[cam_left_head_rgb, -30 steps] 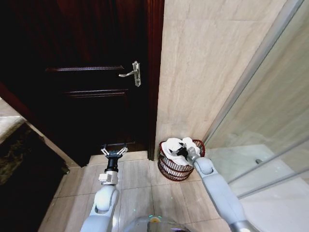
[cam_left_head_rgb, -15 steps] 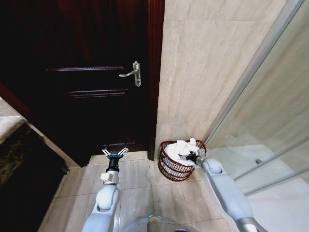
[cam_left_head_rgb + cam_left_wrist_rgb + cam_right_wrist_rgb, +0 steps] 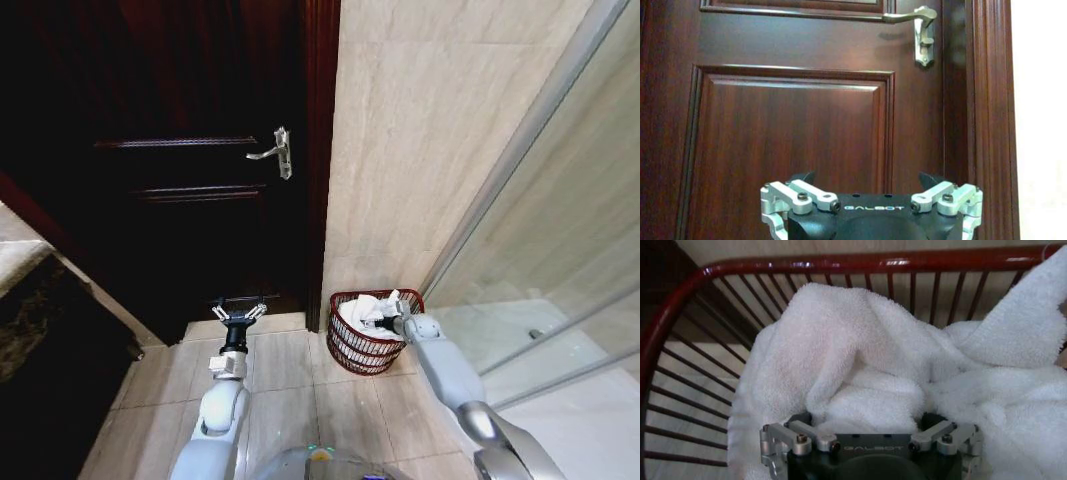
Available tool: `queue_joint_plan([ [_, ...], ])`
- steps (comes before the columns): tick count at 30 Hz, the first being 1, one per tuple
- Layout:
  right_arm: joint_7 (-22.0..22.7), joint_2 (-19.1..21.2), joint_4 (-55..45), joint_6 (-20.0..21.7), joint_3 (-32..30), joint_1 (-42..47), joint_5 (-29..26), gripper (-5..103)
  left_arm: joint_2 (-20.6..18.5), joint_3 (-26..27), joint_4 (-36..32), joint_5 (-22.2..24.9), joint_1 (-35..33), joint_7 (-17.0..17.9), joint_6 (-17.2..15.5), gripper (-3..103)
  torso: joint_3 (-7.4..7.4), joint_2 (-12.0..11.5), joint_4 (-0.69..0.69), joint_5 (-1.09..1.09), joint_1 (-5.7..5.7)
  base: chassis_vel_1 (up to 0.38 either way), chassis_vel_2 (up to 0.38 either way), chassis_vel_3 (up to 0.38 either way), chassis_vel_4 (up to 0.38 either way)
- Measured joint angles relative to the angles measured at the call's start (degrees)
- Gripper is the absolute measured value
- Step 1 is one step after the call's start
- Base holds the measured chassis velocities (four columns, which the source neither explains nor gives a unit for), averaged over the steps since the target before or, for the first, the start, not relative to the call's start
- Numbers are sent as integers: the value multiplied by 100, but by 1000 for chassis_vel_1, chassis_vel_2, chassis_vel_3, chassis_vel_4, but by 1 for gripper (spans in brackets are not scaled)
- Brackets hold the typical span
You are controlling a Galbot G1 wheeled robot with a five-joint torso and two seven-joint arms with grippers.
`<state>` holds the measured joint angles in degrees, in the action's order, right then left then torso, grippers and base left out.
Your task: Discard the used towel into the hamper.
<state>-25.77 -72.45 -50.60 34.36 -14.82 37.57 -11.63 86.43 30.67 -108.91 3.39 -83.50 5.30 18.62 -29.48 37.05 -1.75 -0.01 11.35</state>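
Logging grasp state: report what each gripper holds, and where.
Left gripper: open, empty, facing the door. Right gripper: in the hamper against the towel; open, not gripping it.

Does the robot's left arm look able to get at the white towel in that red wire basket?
Probably yes: the left gripper hangs open before the dark wooden door, with only bare floor tiles between it and the basket holding the towel.

Towel (image 3: 860,360): white terry cloth, fluffy, rough nap. Hamper (image 3: 840,264): dark red wire w/ glossy coat, catching light. Door (image 3: 793,135): dark wood, polished, w/ satin metal handle (image 3: 920,30). Wall (image 3: 430,130) & floor (image 3: 290,380): smooth beige tile, shining slightly.
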Motion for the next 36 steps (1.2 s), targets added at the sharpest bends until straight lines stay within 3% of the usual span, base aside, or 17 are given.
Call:
queue_joint_plan([
  [8,229,222,-660,45,35,129,-222,100,42,-6,-62,-3,8,11,2,100,-3,-1,0,5,1,0,0,0,0],
  [14,521,720,-2088,175,-60,570,-602,100,102,-48,-60,-47,22,11,9,100,-2,-1,2,3,1,0,0,0,0],
  [20,636,939,-2579,107,-143,723,-701,100,87,-53,-56,-53,17,13,9,100,-1,-1,3,0,0,0,0,0,0],
  [23,657,917,-2528,12,-136,626,-750,100,87,-44,-47,-58,4,13,15,100,-1,-1,3,1,0,0,0,0,0],
  [28,729,499,-1819,-546,34,233,-711,100,86,-44,-57,-107,-41,13,24,100,-1,-1,0,1,1,0,0,0,0],
  [36,680,153,-1059,-573,215,104,-216,100,22,7,-196,-90,-15,67,-82,100,-1,-1,0,1,1,0,0,0,0],
])
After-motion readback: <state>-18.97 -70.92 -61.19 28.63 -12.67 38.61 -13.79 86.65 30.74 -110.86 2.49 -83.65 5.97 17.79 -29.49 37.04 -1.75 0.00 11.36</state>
